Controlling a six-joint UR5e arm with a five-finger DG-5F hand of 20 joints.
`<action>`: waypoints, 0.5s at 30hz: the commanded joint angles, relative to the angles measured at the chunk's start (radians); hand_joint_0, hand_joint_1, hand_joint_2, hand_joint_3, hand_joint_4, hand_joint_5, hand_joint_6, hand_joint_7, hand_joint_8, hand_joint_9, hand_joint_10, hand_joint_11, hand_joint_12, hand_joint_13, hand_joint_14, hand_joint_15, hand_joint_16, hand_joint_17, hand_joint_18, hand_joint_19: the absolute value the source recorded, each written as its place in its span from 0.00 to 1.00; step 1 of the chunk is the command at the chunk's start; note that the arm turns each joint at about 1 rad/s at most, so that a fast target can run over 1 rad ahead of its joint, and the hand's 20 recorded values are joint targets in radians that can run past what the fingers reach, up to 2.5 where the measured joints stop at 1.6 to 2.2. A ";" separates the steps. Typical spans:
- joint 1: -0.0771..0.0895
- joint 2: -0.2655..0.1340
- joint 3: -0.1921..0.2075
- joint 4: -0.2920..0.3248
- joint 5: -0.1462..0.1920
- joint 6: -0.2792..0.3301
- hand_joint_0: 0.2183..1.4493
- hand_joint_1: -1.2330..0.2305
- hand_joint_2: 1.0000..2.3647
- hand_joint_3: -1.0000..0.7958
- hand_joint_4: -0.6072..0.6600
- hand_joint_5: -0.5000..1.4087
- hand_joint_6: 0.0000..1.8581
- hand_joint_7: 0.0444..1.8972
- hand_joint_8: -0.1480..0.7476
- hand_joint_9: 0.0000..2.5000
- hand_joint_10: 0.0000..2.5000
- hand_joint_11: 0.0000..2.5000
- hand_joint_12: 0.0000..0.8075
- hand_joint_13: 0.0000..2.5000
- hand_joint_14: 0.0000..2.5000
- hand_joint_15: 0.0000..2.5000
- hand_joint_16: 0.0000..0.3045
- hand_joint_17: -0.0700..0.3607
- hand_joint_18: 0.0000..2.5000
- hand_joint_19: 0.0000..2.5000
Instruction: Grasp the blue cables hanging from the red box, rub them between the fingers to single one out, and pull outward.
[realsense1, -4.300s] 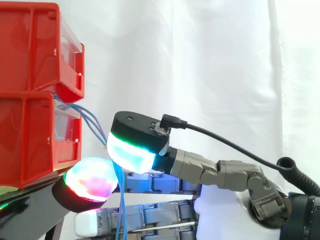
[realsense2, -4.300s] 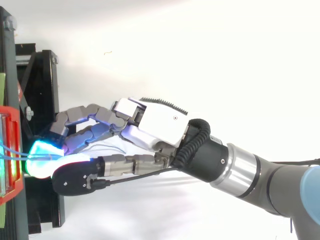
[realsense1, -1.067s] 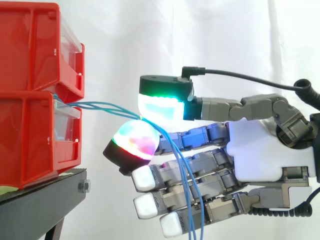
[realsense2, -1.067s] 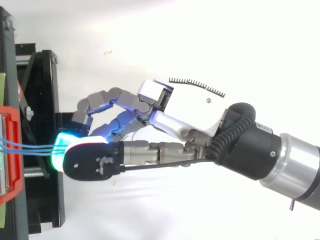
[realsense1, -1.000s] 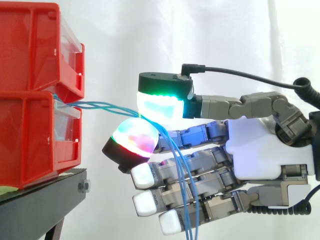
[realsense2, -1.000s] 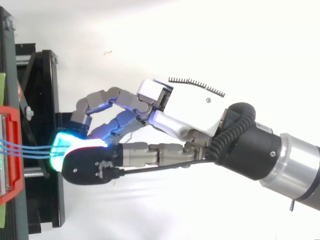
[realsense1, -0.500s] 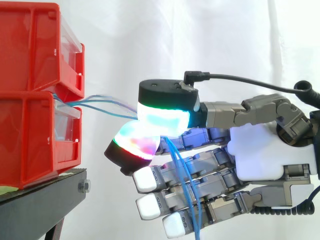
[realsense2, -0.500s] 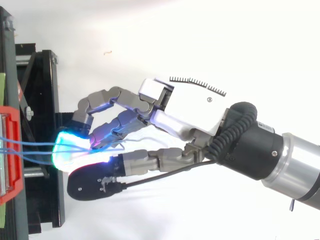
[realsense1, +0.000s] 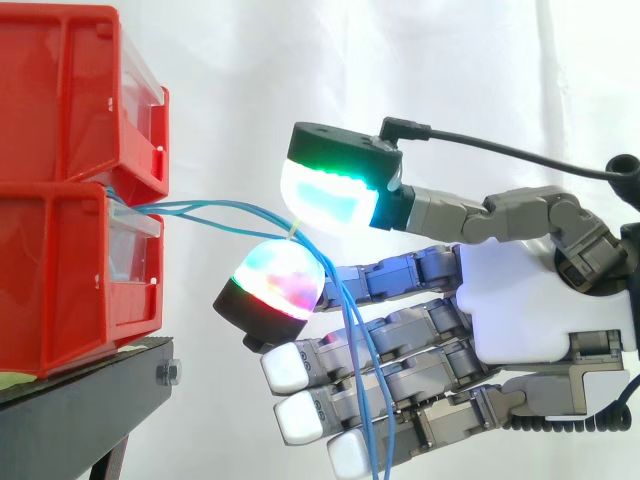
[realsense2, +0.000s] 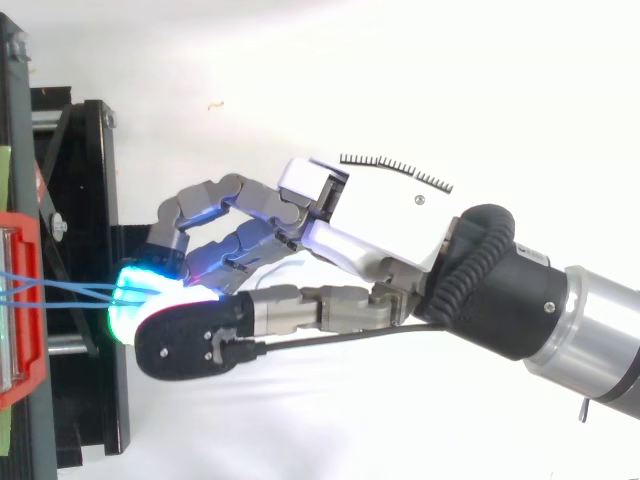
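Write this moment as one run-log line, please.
stage: grasp | robot hand: thumb and finger pads pinch blue cables | cables: span from red box to pinch, loose ends hang below | single cable separated: cannot tell

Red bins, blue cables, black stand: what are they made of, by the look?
Red bins: likely moulded plastic, glossy, with clear drawer fronts. Blue cables: probably plastic-sheathed wire; thin, bending smoothly. Black stand: seemingly painted metal; flat edge with a bolt.

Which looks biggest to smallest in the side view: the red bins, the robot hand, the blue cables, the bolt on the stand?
1. robot hand, though it may just be nearer the camera
2. red bins, cut off at the edge
3. blue cables
4. bolt
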 joint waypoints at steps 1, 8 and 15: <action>0.000 0.001 0.000 -0.001 0.000 0.000 0.21 0.52 0.00 0.28 0.62 0.16 0.48 0.50 0.52 0.32 0.01 0.24 0.53 0.32 0.01 0.26 0.19 0.46 0.25 0.27; 0.000 0.001 0.000 -0.001 0.000 0.000 0.25 0.61 0.00 0.28 0.61 0.16 0.47 0.53 0.51 0.32 0.01 0.24 0.51 0.31 0.01 0.27 0.18 0.44 0.22 0.29; 0.000 0.001 0.001 -0.003 0.000 0.000 0.29 0.46 0.02 0.44 0.61 0.17 0.47 0.56 0.50 0.33 0.01 0.24 0.49 0.33 0.01 0.27 0.17 0.43 0.24 0.28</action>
